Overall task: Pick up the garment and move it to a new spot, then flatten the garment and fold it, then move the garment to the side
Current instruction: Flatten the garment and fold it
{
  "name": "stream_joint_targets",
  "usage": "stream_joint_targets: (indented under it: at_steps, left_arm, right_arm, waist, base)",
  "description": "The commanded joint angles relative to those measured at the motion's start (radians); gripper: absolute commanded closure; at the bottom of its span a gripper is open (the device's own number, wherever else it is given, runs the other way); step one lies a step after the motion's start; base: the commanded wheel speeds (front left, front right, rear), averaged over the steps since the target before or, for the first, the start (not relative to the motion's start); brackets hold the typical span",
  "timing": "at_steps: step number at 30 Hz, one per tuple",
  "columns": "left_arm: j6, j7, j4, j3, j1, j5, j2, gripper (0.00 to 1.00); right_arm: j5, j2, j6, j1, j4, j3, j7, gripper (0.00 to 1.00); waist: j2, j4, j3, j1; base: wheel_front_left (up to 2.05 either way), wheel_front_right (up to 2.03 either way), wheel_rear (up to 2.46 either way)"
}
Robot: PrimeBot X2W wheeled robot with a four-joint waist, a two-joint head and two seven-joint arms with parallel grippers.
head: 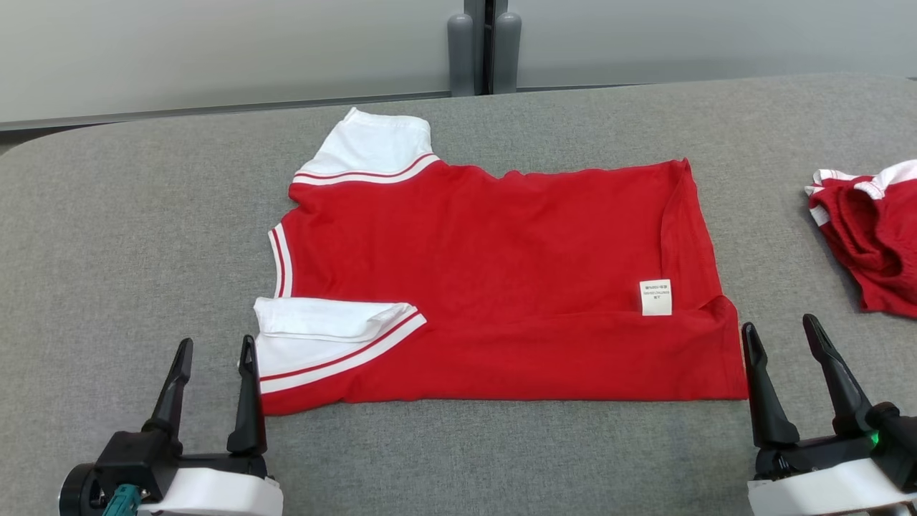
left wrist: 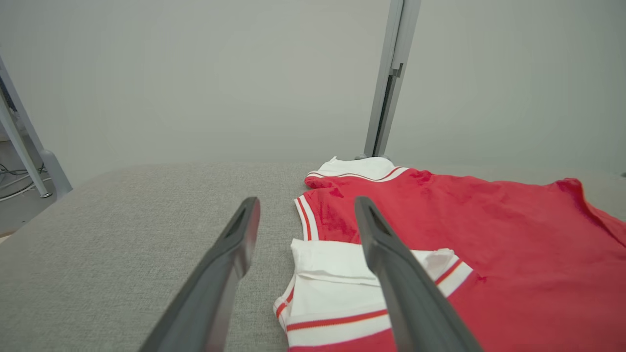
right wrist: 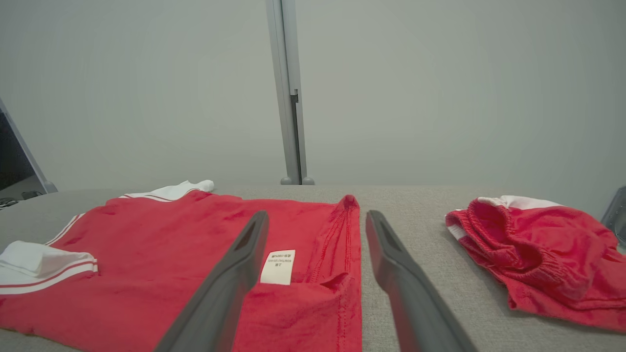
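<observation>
Left hand (head: 217, 342) and right hand (head: 779, 324), both spread wide and empty, flank the garment (head: 487, 287); crumpled red cloth (head: 870, 236) cut off rightward; label (head: 655, 297) print illegible.

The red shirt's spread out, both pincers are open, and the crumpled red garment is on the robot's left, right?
No: the head view shows the crumpled red garment on the robot's right. The red shirt is spread out, and the left pincer and right pincer are open.

Grey table (head: 143, 251), red shirt (head: 487, 287) flat, red shorts (head: 870, 236)
</observation>
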Motion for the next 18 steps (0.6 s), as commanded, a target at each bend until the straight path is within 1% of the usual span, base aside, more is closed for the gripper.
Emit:
stream_joint_targets:
  at_steps: [1, 2, 3, 12, 18]
  left_arm:
    - [0.005, 0.003, 0.001, -0.002, 0.007, 0.007, 0.008, 0.0]
    - [0.007, 0.004, 0.001, -0.003, 0.011, 0.005, 0.008, 0.0]
    - [0.007, 0.008, 0.002, -0.004, 0.016, 0.004, 0.01, 0.0]
    - [-0.003, 0.033, 0.015, -0.015, -0.006, -0.013, 0.018, 0.0]
    - [-0.023, 0.059, 0.079, -0.04, -0.042, -0.028, 0.014, 0.0]
  right_arm:
    - [0.006, 0.002, 0.0, 0.008, -0.006, -0.002, 0.005, 0.0]
    - [0.019, 0.01, 0.0, 0.013, -0.005, -0.002, 0.008, 0.0]
    - [0.007, 0.003, 0.0, 0.012, -0.007, 0.0, 0.008, 0.0]
    - [0.027, 0.004, 0.0, 0.007, -0.002, 0.0, 0.011, 0.0]
    - [0.031, 0.002, 0.0, -0.012, 0.032, -0.008, 0.013, 0.0]
  waist:
    - [-0.0001, -0.002, -0.004, 0.0]
    - [-0.0001, -0.003, -0.006, 0.0]
    - [-0.0001, -0.004, -0.007, 0.0]
    - [-0.0001, -0.002, -0.006, 0.0]
    - [-0.0001, 0.002, 0.032, 0.0]
  base:
    - [0.0, 0.0, 0.0]
    - [0.0, 0.0, 0.0]
    - [0.0, 0.0, 0.0]
    - [0.0, 0.0, 0.0]
    - [0.0, 0.0, 0.0]
